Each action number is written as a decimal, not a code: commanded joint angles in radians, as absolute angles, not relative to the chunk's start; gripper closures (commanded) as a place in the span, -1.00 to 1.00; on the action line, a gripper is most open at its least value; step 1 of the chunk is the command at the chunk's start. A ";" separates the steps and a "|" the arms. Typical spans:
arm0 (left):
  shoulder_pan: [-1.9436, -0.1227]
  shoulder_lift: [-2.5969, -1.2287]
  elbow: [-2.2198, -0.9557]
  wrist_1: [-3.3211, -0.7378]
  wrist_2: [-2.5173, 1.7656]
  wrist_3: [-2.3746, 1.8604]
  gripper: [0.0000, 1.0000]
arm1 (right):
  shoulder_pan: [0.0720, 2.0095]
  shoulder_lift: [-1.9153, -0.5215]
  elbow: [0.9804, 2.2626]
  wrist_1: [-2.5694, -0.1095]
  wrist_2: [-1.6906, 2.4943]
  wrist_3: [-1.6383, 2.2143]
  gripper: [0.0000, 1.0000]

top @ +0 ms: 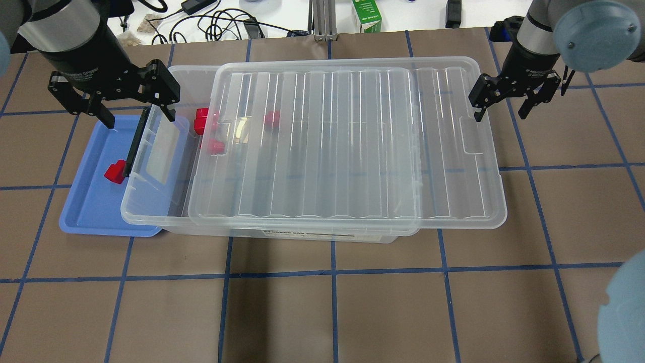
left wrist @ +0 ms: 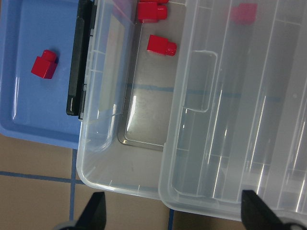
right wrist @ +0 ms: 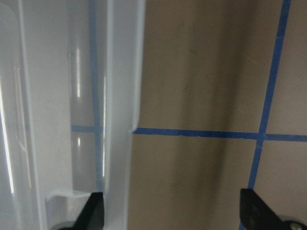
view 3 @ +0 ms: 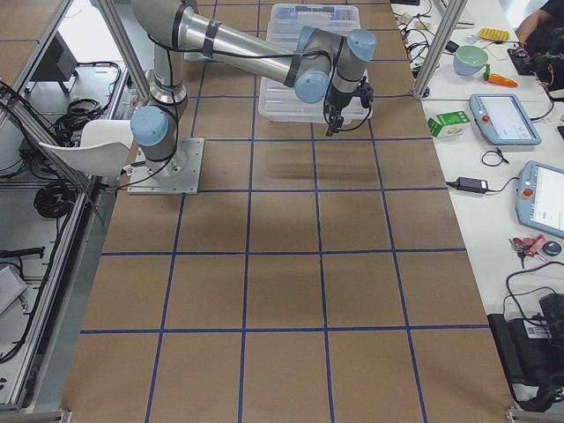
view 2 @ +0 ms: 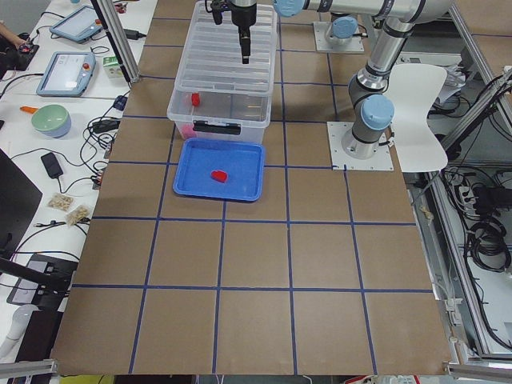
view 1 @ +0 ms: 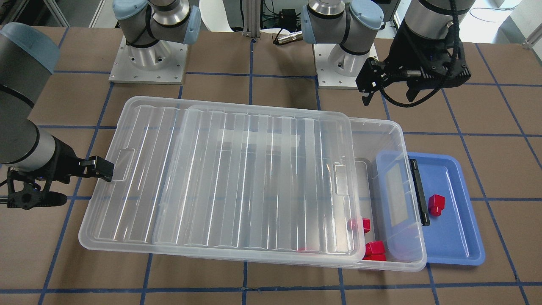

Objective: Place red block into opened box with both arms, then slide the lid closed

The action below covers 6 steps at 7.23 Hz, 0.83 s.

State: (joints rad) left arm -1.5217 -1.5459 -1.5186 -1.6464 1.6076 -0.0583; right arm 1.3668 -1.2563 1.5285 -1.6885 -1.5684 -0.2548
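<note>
- Facing the robot, we see the box (view 1: 417, 250) lying lengthwise on the counter (view 1: 271, 281). The lid (view 1: 254, 178) rests on it, offset toward the robot's right, and roofs all but a strip at the left short end. The red block (view 1: 435, 204) sits outside the box in a blue tray (view 1: 457, 243). The box's black bar (view 1: 419, 190) stands between it and the opening. Other red blocks (view 1: 374, 249) lie inside the box.
- From overhead, the left fingers (top: 105, 115) hang spread wide and empty above the tray (top: 85, 212) and the box's end. The right fingers (top: 478, 108) are spread too, with one tip at the lid's overhanging short edge.
- From the left end, box and tray lie by the counter's edge opposite the robot. Beyond that edge a side table (view 2: 80, 160) carries a green bowl (view 2: 50, 120) and cables.
- From the right end, the near arm reaches across to the box (view 3: 313, 53). We cannot judge its fingers here.
- The left wrist camera shows both tips apart with nothing between. Below them lie the red block (left wrist: 44, 63), the bar and the uncovered strip.
- The right wrist camera shows the tips apart. One is over the lid's rim (right wrist: 122, 96), the other over bare counter crossed by blue tape (right wrist: 201, 134).
</note>
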 commanded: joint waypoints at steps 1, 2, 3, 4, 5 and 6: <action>-1.522 -1.545 -1.519 -1.647 1.608 -0.058 -1.00 | 1.329 -1.256 1.528 -1.689 -1.569 -0.305 -1.00; -1.522 -1.545 -1.519 -1.647 1.608 -0.058 -1.00 | 1.319 -1.256 1.528 -1.689 -1.571 -0.316 -1.00; -1.522 -1.545 -1.519 -1.647 1.608 -0.058 -1.00 | 1.307 -1.256 1.525 -1.687 -1.600 -0.346 -1.00; -1.522 -1.545 -1.520 -1.647 1.608 -0.058 -1.00 | 1.298 -1.256 1.525 -1.686 -1.604 -0.350 -1.00; -1.522 -1.545 -1.520 -1.647 1.608 -0.058 -1.00 | 1.296 -1.256 1.526 -1.689 -1.606 -0.365 -1.00; -1.522 -1.545 -1.520 -1.647 1.608 -0.058 -1.00 | 1.290 -1.256 1.526 -1.689 -1.609 -0.389 -1.00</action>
State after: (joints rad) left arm -1.5217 -1.5447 -1.5199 -1.6475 1.6076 -0.0583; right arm 1.2969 -1.2563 1.5258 -1.6881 -1.6047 -0.3644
